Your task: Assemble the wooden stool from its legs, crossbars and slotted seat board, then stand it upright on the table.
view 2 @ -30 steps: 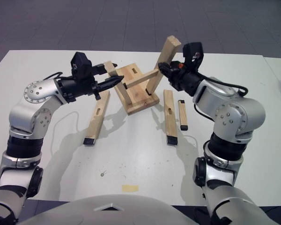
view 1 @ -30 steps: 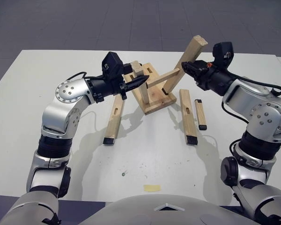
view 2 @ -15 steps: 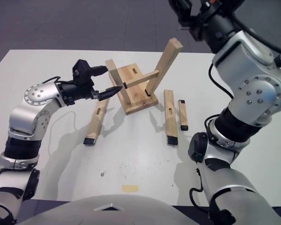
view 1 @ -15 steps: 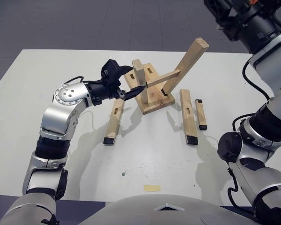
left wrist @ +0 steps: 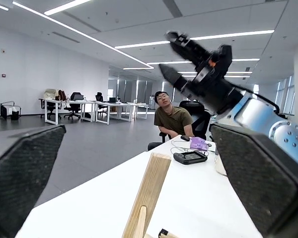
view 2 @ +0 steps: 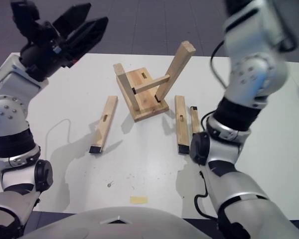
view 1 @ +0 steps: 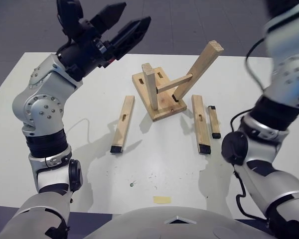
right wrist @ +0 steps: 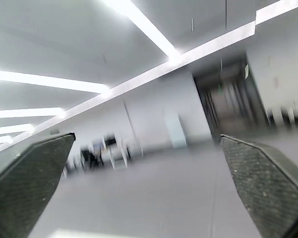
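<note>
The seat board [view 1: 164, 107] lies on the table [view 1: 164, 164] carrying an upright leg [view 1: 150, 87], a leaning leg [view 1: 199, 67] and one crossbar [view 1: 174, 82], flanked by one loose leg [view 1: 122, 123] on its left and a second loose leg [view 1: 200, 123] and short crossbar [view 1: 214, 121] on its right, with my left claw [view 1: 137, 12] and right claw [left wrist: 166, 52] high above, both wide open and empty.

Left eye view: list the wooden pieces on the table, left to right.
loose slotted leg → partly built stool → second loose leg → short bar
</note>
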